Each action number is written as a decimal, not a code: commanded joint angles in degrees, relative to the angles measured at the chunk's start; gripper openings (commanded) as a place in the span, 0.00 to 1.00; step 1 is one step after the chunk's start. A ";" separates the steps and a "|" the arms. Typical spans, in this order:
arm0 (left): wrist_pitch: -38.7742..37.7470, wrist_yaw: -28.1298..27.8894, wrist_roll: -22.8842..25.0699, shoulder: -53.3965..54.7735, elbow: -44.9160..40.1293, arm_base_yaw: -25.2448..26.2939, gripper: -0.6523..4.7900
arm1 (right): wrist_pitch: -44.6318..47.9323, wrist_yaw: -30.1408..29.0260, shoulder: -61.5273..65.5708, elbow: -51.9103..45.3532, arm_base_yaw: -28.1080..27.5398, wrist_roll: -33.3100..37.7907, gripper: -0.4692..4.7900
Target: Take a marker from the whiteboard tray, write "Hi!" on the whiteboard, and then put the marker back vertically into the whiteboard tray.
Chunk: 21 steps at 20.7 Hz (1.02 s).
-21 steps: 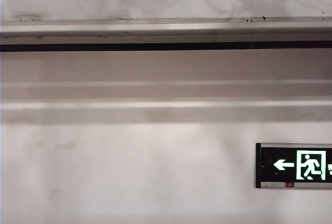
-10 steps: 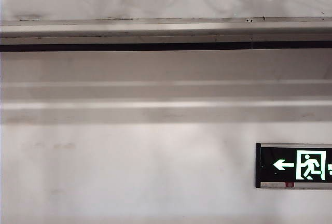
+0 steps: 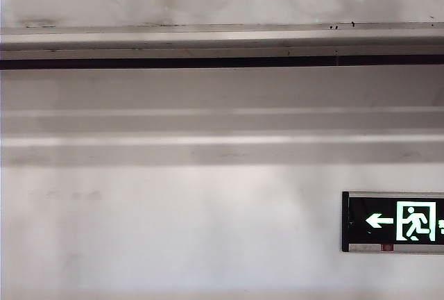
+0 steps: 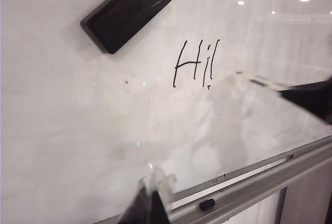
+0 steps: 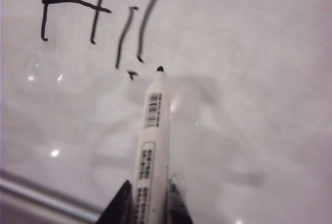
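Marker (image 5: 151, 146) sits pinched in the right hand (image 5: 148, 203), its black tip hovering just beside the dot of the exclamation mark, with "Hi!" (image 4: 196, 63) already written on the whiteboard (image 4: 78, 130). The remaining risk, as I judge it, is the return: the whiteboard tray (image 4: 270, 180) is a narrow ledge below, and a slim pen set upright there could topple or roll off if released tilted. A stray tip touch could also smear the letters. The left hand (image 4: 148, 203) waits low near the tray, fingers apparently pressed together and empty.
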 commanded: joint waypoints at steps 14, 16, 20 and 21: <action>-14.64 -11.93 5.44 13.03 21.38 -15.15 0.11 | 1.60 0.07 -8.15 -20.61 -0.04 8.87 0.08; -13.60 -14.62 5.46 12.98 21.40 -16.06 0.11 | 6.64 -0.52 -9.68 -26.64 -0.04 8.87 0.08; -8.22 -14.60 5.49 12.96 21.40 -17.29 0.11 | 13.00 -3.21 -10.12 -34.69 -0.26 12.70 0.08; -7.41 -14.62 5.53 12.96 21.40 -17.27 0.11 | 14.67 -3.21 -10.14 -36.17 -0.59 13.64 0.08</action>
